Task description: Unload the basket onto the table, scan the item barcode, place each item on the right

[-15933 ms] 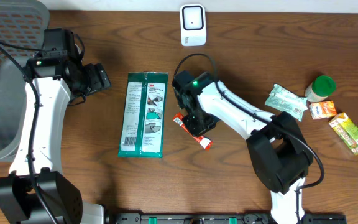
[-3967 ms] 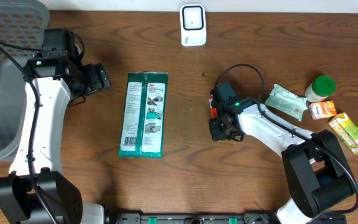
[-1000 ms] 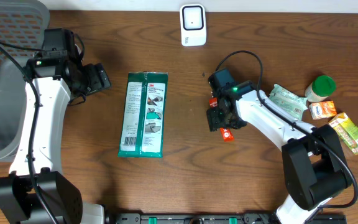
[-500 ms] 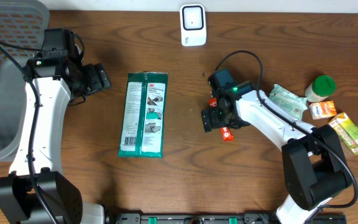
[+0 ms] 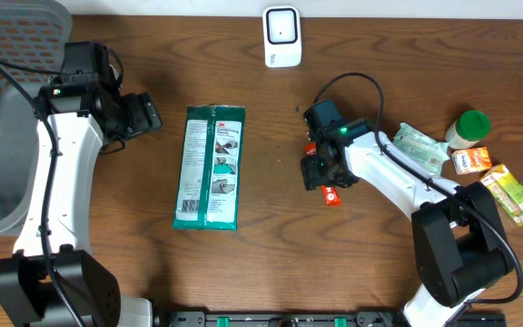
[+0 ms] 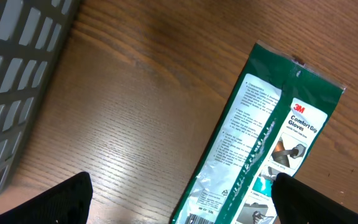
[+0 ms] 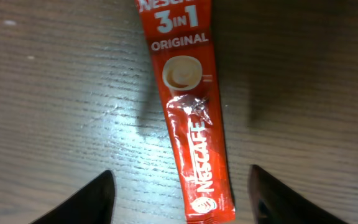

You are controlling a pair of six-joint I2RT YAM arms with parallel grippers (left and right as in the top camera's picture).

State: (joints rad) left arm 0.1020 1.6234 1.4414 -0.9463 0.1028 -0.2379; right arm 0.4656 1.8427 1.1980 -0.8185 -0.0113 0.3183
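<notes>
Your right gripper (image 7: 186, 198) hangs open and empty just above the table (image 7: 55, 93), one finger on each side of the lower end of the red Nescafé sachet (image 7: 188, 118), which lies flat with its printed face up and no barcode showing. This looks like the pick-up step: close on the sachet's narrow sides, lift, then turn the hidden face toward the white scanner (image 5: 281, 36) at the far edge. Your left gripper (image 6: 185, 200) is wide open too, idle over bare table to the left of the green glove pack (image 6: 260, 155).
</notes>
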